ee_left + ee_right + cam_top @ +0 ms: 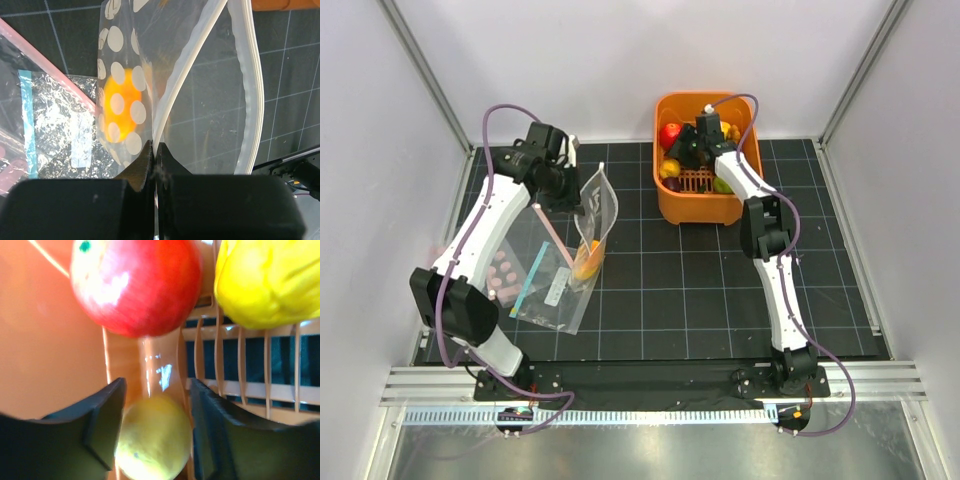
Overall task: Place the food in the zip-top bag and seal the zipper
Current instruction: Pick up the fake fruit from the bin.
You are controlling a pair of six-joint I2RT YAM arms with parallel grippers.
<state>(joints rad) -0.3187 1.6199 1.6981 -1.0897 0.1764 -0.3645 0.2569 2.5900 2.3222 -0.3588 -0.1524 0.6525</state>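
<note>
The left gripper (155,165) was clenched on the mouth edge of the clear floppy plastic bag printed with white round dots (117,67), holding it up over the left half of the black gridded worktop (680,290), toward its far edge. The dotted bag hung with its mouth agape. The narrow clear press-seal zipper strip (252,85) curved along the open rim, unsealed. One round orange-yellow toy mango (122,102) lay inside, low in the bag. Beside it, nearer the worktop's left edge, lay a flat clear bag with a teal strip and white label (50,125), with a pink strip (45,58) across it

The orange plastic basket (705,208) sat at the worktop's far edge, right of centre. The right gripper (156,387) was down inside it, its fingers (102,425) standing apart on either side of a small round yellow-green toy fruit (155,440); whether they pressed it could not be told. Just beyond lay a shiny red toy apple (135,285) and a yellow toy pepper (270,280), both in the basket
</note>
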